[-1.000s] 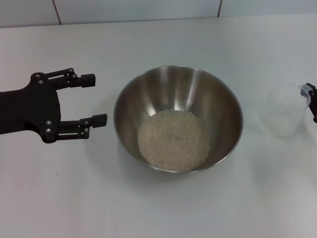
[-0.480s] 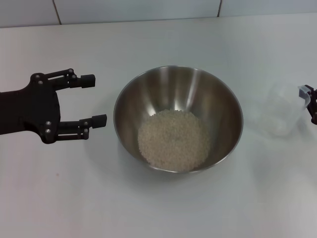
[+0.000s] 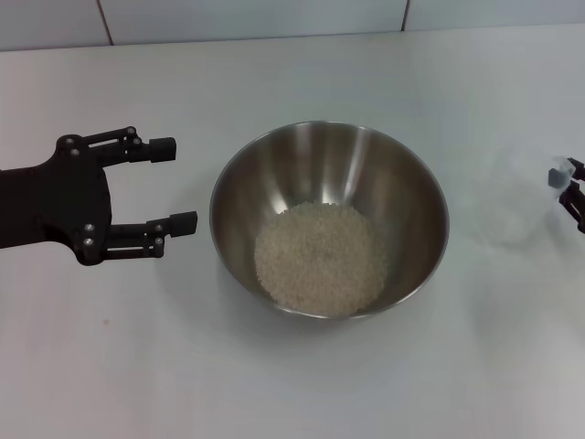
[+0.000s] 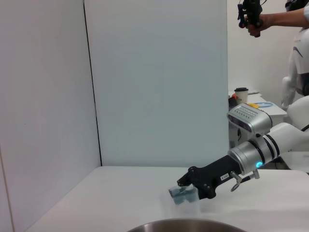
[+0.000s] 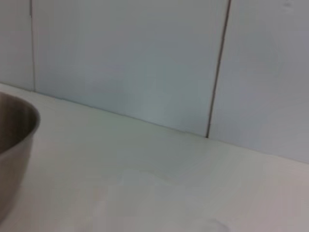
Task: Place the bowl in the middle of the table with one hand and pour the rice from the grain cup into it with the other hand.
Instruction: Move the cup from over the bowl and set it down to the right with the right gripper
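Observation:
The steel bowl (image 3: pixel 230 187) stands in the middle of the white table (image 3: pixel 302 384), and the rice (image 3: pixel 320 256) lies heaped in its bottom. My left gripper (image 3: pixel 180 183) is open just left of the bowl, touching nothing. At the right edge, my right gripper (image 3: pixel 571 187) is letting go of the clear grain cup (image 3: pixel 519 208), which looks empty and smeared by motion. The left wrist view shows the right gripper (image 4: pixel 190 186) starting to open at the cup (image 4: pixel 181 195) low over the table beyond the bowl's rim (image 4: pixel 188 224). Part of the bowl's side (image 5: pixel 14 145) appears in the right wrist view.
White wall panels (image 3: pixel 256 18) stand along the table's far edge. In the left wrist view, a person (image 4: pixel 270 19) holding a controller and a side table with a paper cup (image 4: pixel 241 94) are behind the right arm.
My right gripper has begun to let go of the grain cup. The left gripper, the bowl and the rice have not moved.

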{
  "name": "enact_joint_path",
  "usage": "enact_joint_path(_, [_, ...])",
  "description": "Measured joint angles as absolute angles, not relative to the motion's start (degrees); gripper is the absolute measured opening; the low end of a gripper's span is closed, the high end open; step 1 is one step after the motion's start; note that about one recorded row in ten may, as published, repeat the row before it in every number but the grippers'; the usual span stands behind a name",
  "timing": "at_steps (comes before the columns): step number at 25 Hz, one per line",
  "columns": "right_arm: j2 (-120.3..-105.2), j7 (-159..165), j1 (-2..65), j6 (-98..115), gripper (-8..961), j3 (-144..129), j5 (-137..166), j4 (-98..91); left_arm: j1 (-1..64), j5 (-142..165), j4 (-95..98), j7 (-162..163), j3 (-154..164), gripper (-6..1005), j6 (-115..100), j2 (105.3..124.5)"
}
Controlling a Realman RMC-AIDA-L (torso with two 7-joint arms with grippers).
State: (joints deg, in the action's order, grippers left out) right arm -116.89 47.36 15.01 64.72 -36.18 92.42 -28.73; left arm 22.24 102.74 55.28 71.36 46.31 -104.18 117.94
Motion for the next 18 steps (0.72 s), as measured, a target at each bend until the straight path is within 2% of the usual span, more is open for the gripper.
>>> enact_joint_path(9, [-116.63, 49.3, 13.5, 69.7, 293, -34.3, 92.4, -29.4, 22.2, 102.7, 55.8, 71.5, 46.3, 805, -104.3, 117.94])
enact_joint_path(13, [-116.39, 50.8, 11.6, 74.8, 471, -34.5, 92.6, -30.3, 22.2, 102.7, 55.8, 71.8, 46.3, 805, -104.5, 117.99])
enact_joint_path(14, [-116.51, 51.7, 10.6, 75.3, 515, -34.6, 92.6, -31.3, 22.2, 102.7, 55.8, 71.8, 46.3, 805, -104.5, 117.99])
enact_joint_path(18, [-117.71, 53.1, 7.1, 75.0, 544, -34.3, 92.7, -34.7, 22.2, 102.6, 55.8, 71.9, 46.3, 805, -104.7, 118.04])
